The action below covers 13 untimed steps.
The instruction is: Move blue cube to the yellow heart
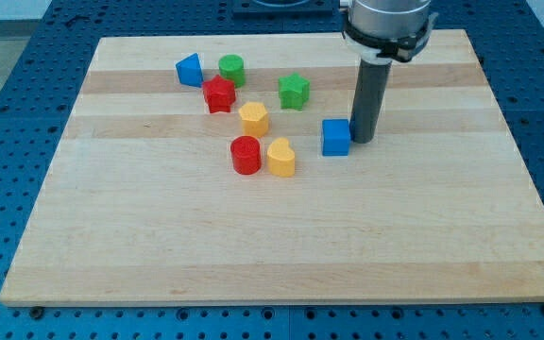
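Camera view: a pale wooden board (281, 246) lies on a blue perforated table (26, 57). My tip (363, 140) is down on the board just beside the blue cube (336, 137), on the cube's right as seen here, touching it or very nearly so. The arm carries no claw, only the straight dark rod (370, 99), so there is nothing to open or close and nothing is gripped.

The blue cube sits right of the board's middle. The yellow heart (280, 157) lies to its left and slightly lower in the view, near but apart from it. A red cylinder (246, 155) stands touching or just beside the heart on its left. Above these 2 sits a yellow hexagon (253, 118).

Toward the view's top, a red star (219, 95) lies just beside a green cylinder (231, 69), with a blue triangular block (190, 70) to the left of both. A green star (294, 91) sits alone, up and left of the blue cube.
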### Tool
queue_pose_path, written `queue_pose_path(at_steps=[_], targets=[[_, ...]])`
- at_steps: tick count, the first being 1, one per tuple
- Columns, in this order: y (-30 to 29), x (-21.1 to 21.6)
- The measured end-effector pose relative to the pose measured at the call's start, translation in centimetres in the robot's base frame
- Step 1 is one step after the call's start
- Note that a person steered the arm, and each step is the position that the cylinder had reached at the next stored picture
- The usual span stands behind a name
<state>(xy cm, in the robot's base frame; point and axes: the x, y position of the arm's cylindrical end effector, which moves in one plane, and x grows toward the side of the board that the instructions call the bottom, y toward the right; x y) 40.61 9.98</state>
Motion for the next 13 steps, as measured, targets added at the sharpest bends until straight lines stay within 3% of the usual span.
queue_pose_path(at_steps=[1, 6, 8, 13], targets=[[-0.3, -1.9], [-2.1, 2.3], [-0.2, 4.9], [-5.4, 4.9]])
